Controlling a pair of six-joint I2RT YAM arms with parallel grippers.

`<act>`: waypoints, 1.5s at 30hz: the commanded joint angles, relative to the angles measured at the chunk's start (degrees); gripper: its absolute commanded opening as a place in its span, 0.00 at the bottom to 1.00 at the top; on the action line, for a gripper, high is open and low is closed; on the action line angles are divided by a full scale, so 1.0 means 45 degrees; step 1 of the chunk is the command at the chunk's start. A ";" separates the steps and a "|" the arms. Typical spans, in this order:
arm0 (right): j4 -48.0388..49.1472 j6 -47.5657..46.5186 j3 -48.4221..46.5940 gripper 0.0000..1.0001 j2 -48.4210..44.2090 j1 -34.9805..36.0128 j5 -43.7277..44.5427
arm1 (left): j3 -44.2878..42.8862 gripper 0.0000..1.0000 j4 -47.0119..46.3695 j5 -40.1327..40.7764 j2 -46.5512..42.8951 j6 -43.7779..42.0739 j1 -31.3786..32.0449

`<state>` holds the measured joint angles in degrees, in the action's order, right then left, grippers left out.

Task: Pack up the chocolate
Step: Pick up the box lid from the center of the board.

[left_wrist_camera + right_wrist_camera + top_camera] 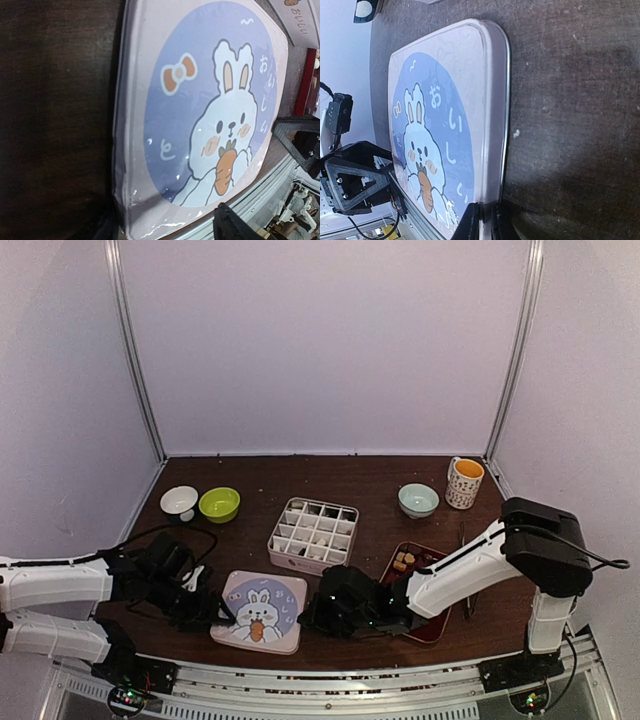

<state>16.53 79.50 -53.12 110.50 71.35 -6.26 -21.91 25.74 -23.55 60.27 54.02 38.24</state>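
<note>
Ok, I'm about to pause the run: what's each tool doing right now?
Left tool: open, at the bunny lid's left edge.
Right tool: closed, pinching the bunny lid's right edge.

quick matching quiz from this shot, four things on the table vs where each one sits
Things:
1 mug
2 bunny lid
3 divided box
4 chocolate

Places:
a on the red tray
b front, nearest the arm bases
c back right
d middle

Pairs: 1-c, 2-b, 3-d, 4-a
</note>
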 commanded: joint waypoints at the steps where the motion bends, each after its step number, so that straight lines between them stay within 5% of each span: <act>1: 0.0508 0.0128 0.0402 0.07 0.0266 -0.0031 -0.0224 | 0.0848 0.64 -0.1966 -0.0685 -0.0546 0.0509 0.0174; 8: 0.1666 0.0376 0.1013 0.09 0.0113 -0.0075 -0.0408 | 0.1802 0.57 -0.3305 -0.0991 -0.3022 0.1917 0.0155; 20: 0.3217 0.0785 0.1794 0.12 0.0116 -0.0135 -0.0683 | 0.2398 0.45 -0.5488 -0.1726 -0.3229 0.2717 0.0155; 30: 0.4044 0.0827 0.2339 0.14 -0.0128 -0.0231 -0.0631 | 0.1772 0.21 -0.3766 -0.1113 -0.4329 0.2139 0.0135; 45: 0.3874 -0.0192 0.3362 0.27 -0.2278 -0.0264 0.0835 | -0.0469 0.08 -0.0584 -0.0792 -0.4078 0.0663 0.0135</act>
<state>34.22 81.01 -40.27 105.32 70.57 -7.29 -20.53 18.85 -27.94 42.11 60.27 38.68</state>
